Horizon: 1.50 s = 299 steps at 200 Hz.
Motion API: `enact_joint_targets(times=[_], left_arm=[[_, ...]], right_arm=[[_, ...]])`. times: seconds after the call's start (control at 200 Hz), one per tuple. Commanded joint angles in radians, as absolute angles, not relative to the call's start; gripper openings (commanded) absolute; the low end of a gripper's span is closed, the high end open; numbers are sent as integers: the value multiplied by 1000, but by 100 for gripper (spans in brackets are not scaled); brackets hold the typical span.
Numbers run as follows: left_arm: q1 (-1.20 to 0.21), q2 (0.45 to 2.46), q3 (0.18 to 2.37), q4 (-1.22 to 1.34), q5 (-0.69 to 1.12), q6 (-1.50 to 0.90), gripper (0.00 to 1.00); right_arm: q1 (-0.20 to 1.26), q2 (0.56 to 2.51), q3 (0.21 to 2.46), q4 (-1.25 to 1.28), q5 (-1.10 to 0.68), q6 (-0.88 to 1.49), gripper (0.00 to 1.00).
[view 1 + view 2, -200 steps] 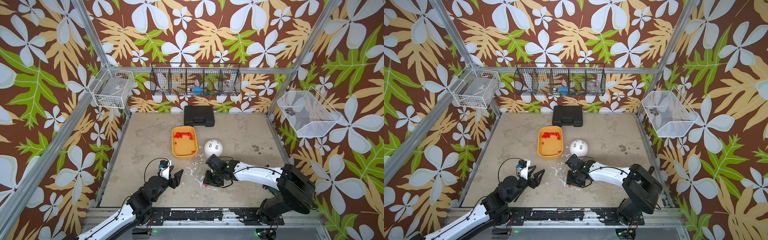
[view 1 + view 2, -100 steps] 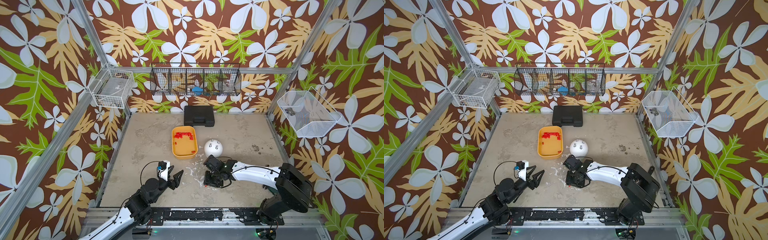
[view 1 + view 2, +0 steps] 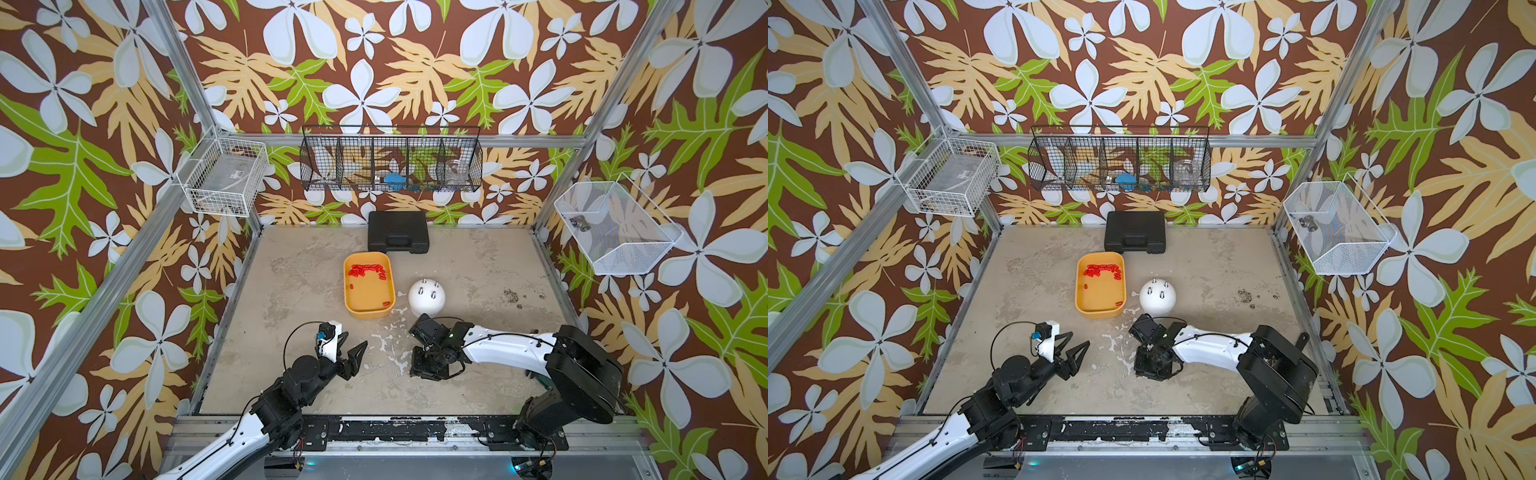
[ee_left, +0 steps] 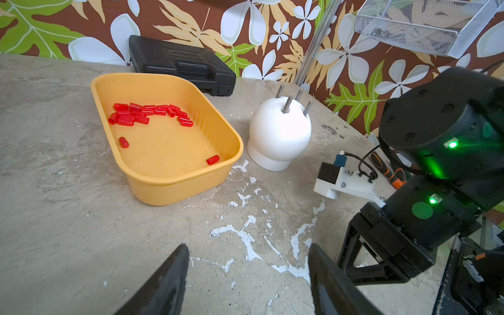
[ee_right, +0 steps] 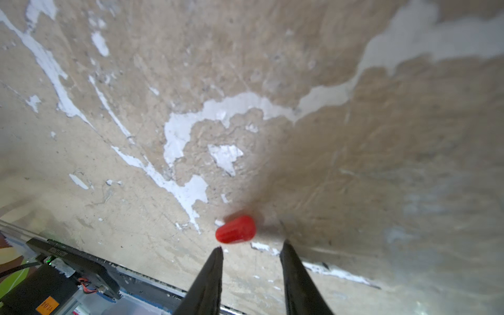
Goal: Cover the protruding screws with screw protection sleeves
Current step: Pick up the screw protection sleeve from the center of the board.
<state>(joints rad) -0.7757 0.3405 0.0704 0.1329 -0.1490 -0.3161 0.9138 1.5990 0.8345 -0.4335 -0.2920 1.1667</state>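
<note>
Right gripper (image 5: 252, 245): pointed down at the table (image 5: 300, 54), jaws partly apart, nothing between them
Loose sleeve (image 5: 236, 229): one red cap on its side on the table, just beyond the fingertips and nearer one finger; it seems to touch neither
Left gripper (image 4: 248, 245): jaws spread wide and empty, well above bare table, facing tray and dome
Just changed: very little; in both top views both arms sit almost where they were a second ago, the right one bent over the same patch
Meaning: the pick of the loose sleeve looks to be in hand but not made; the task is near its start
Protruding screws (image 4: 286, 105): four thin grey threaded studs, slightly splayed, all bare
White dome (image 4: 278, 136): smooth matte ball on a short collar, just beside the tray
Yellow tray (image 4: 174, 191): glossy plastic, rounded corners, shallow walls
Screw protection sleeves (image 4: 147, 113): small shiny red cylinders, heaped at the tray's far end, two strays nearer; likely to roll
Table surface: worn beige, rough, flaking into white patches
Black case (image 4: 180, 62): ribbed hard plastic, shut, behind the tray
</note>
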Motion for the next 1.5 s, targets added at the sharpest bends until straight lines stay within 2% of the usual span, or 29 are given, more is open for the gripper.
enact_joint_targets(times=[0.0,0.385,0.706,1.106,1.491], left_arm=[[-775,343,77,151,-138,-307,70],[-775,363,78,162,-124,-304,70],[-776,399,84,173,-115,-299,70],[-776,416,86,179,-113,-298,70],[-775,426,87,186,-106,-297,70]], right_arm=[[913,1617,837,-407,-290,1169,38],[913,1682,893,-433,-190,1125,37],[914,1702,963,-527,-86,1024,39],[939,1776,1025,-510,-148,962,36],[959,1805,1062,-497,-170,959,23]])
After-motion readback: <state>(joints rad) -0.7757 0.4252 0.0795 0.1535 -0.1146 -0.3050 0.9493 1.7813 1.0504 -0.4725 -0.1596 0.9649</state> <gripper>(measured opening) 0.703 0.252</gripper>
